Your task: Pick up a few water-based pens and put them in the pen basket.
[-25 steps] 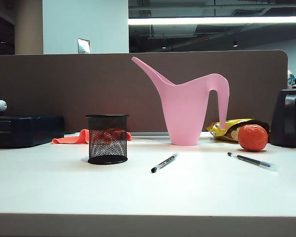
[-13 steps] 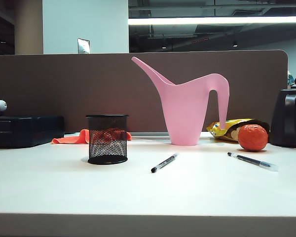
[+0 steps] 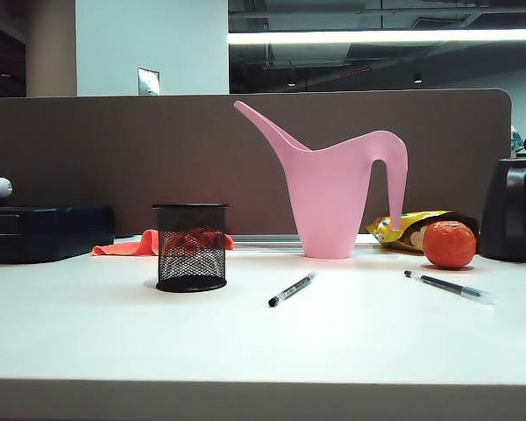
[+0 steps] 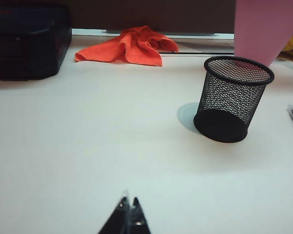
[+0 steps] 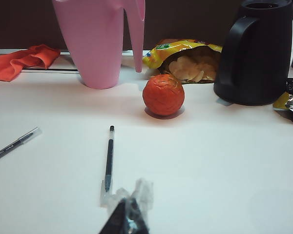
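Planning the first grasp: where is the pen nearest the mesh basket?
In the exterior view the pen lies flat on the table, center, right of the pen basket, in front of the pink watering can.

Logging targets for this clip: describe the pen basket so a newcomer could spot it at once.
Start at the tall pink watering can at the back of the white table. To its left in the exterior view, nearer the camera, stands the pen basket, with an orange cloth behind it. It is the only see-through black mesh cup, upright and empty.
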